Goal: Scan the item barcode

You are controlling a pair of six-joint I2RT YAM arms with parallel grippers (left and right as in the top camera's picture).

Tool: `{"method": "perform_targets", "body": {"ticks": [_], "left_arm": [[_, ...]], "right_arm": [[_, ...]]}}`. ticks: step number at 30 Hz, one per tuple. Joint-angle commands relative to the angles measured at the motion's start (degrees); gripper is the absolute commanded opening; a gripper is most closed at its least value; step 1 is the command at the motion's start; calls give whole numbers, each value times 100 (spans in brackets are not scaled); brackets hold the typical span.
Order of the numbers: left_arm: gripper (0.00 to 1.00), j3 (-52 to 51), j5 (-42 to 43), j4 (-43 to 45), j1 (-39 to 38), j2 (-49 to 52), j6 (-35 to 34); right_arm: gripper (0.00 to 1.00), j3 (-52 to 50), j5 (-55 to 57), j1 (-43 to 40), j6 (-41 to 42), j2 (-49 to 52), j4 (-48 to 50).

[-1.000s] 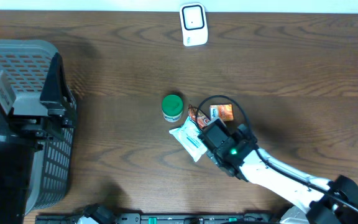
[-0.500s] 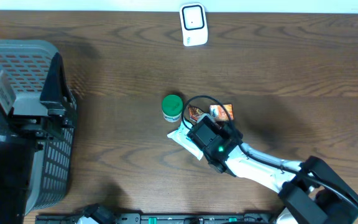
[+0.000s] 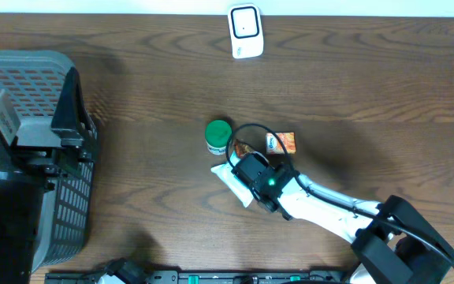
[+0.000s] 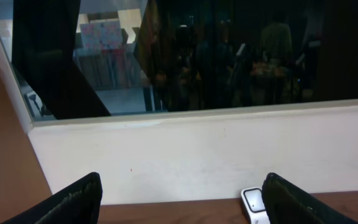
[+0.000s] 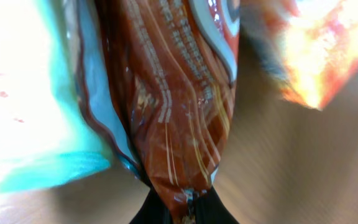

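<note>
1. Seen from overhead, a dark brown wooden worktop (image 3: pixel 132 102) carries a small cluster of items near its middle.
2. The right arm reaches in from the lower right corner, with the right gripper (image 3: pixel 247 160) down on the cluster.
3. In the right wrist view, its fingers are closed on the bottom seam of a brown snack packet (image 5: pixel 179 106), which fills the centre of that view. Whether the packet is lifted or on the wood, I cannot tell.
4. A white and teal packet (image 3: pixel 233 178) lies just left of the brown one, touching it.
5. An orange packet (image 3: pixel 282 142) lies just to its right.
6. A green-lidded jar (image 3: pixel 218 136) stands upright near the cluster's upper left.
7. A white scanner (image 3: pixel 245 31) stands at the far edge of the worktop, well apart from the items.
8. A grey mesh basket (image 3: pixel 46 75) sits at the left edge, under the left arm.
9. The left gripper (image 4: pixel 179 205) is spread wide and holds nothing; its camera faces a white wall (image 4: pixel 197 149).
</note>
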Motion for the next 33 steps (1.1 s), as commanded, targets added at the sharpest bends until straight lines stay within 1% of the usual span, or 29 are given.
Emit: {"method": "perform_targets", "body": {"ticks": [1, 5, 12, 18, 21, 25, 30, 33], "left_arm": [[82, 9, -72, 7, 2, -48, 37], [82, 9, -72, 7, 2, -48, 37], [82, 9, -70, 7, 2, -48, 35], [82, 9, -70, 9, 2, -50, 35], [82, 9, -70, 9, 2, -50, 35], [82, 9, -70, 7, 2, -50, 33], [82, 9, -70, 7, 2, -50, 33], [82, 9, -68, 7, 2, -50, 17]], "right_arm": [[1, 476, -1871, -166, 140, -317, -411], [1, 695, -3451, -503, 9, -706, -780], [1, 614, -5066, -1655, -57, -778, -1038], [1, 570, -5547, -2647, -35, -756, -1453], [1, 455, -6190, -3010, -35, -752, -1517], [1, 120, -6620, -3239, 9, -752, -1506], [1, -564, -6629, -3272, 505, -752, -1182], [1, -929, -6634, -3272, 654, -752, -964]]}}
